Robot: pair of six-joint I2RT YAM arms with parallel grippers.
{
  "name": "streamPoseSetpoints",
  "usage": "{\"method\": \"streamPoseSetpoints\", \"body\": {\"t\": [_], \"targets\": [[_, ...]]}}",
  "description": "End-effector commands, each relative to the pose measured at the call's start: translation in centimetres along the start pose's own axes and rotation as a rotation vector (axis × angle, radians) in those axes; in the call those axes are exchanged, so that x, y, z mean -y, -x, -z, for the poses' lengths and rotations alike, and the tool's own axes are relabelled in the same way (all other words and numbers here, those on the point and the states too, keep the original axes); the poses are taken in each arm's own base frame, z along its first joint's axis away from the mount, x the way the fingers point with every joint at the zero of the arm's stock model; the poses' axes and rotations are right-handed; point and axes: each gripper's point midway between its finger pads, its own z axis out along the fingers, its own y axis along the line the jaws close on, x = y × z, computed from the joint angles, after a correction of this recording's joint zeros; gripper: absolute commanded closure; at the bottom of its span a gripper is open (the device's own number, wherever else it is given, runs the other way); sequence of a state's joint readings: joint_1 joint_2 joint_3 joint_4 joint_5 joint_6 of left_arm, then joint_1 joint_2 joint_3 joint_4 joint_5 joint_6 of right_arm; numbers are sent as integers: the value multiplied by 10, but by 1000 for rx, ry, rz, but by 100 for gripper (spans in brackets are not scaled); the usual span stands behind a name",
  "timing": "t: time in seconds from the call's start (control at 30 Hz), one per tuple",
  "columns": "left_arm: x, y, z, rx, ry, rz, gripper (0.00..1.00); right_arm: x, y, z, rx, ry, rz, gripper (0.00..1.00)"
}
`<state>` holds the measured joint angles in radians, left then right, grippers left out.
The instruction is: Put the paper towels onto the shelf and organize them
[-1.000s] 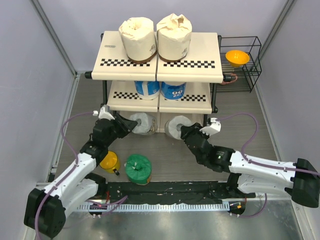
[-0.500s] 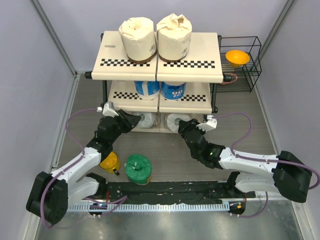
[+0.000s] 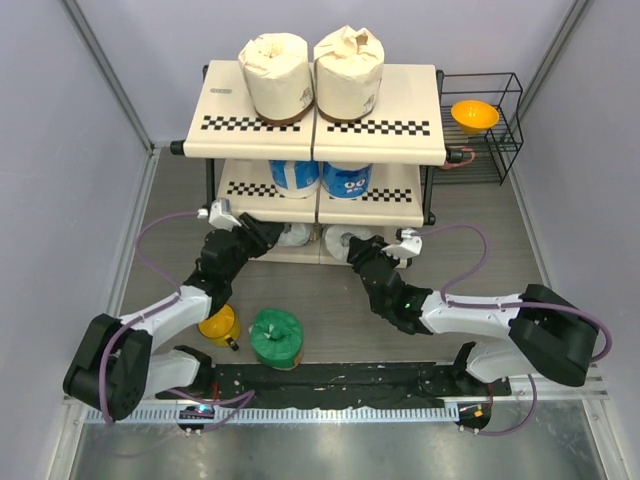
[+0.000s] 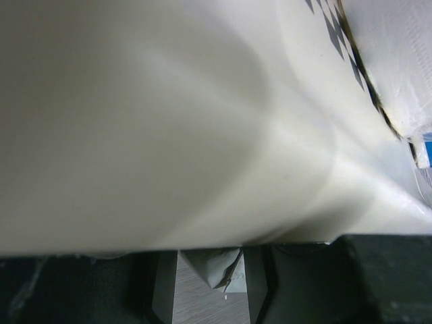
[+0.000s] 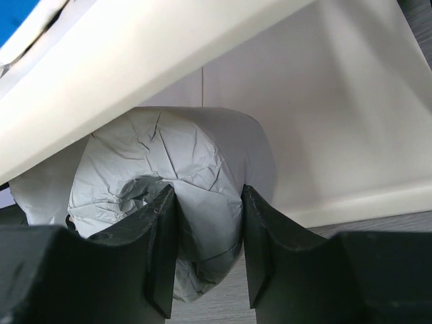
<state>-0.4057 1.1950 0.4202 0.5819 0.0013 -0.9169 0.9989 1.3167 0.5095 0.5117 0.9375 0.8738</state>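
Note:
The shelf (image 3: 400,105) carries two cream paper towels (image 3: 275,75) on its top board and two blue-and-white ones (image 3: 347,182) on the middle board. My left gripper (image 3: 268,237) reaches under the middle board, shut on a grey roll (image 3: 295,235). In the left wrist view the cream board (image 4: 169,121) hides most of that roll; only grey wrap (image 4: 219,266) shows between the fingers. My right gripper (image 3: 355,250) is shut on the second grey roll (image 3: 338,238), one finger in its centre hole, as the right wrist view (image 5: 182,148) shows. The green roll (image 3: 276,338) stands on the floor.
A yellow mug (image 3: 218,325) stands left of the green roll, under my left arm. A black wire rack (image 3: 490,130) with an orange bowl (image 3: 474,115) stands right of the shelf. Grey walls close in both sides.
Both arms have pushed forward, carrying the two grey rolls farther in under the shelf's middle board. The green roll and mug have not moved.

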Motion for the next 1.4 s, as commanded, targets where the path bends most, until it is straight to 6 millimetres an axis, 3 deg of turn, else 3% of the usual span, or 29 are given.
{"method": "streamPoseSetpoints", "body": {"t": [0.0,0.67,1.07,1.37], "targets": [[12,6,-4,25,-48,6,68,-20,26,-5,115,42,-131,60],[-16,-27,1,-35,-24,11,68,-12,8,-13,133,41,-128,60],[-40,-31,11,-13,67,-7,68,-4,13,-12,158,18,-131,60],[-39,-34,4,-22,58,-5,68,-11,10,-16,160,28,-122,59]]}}
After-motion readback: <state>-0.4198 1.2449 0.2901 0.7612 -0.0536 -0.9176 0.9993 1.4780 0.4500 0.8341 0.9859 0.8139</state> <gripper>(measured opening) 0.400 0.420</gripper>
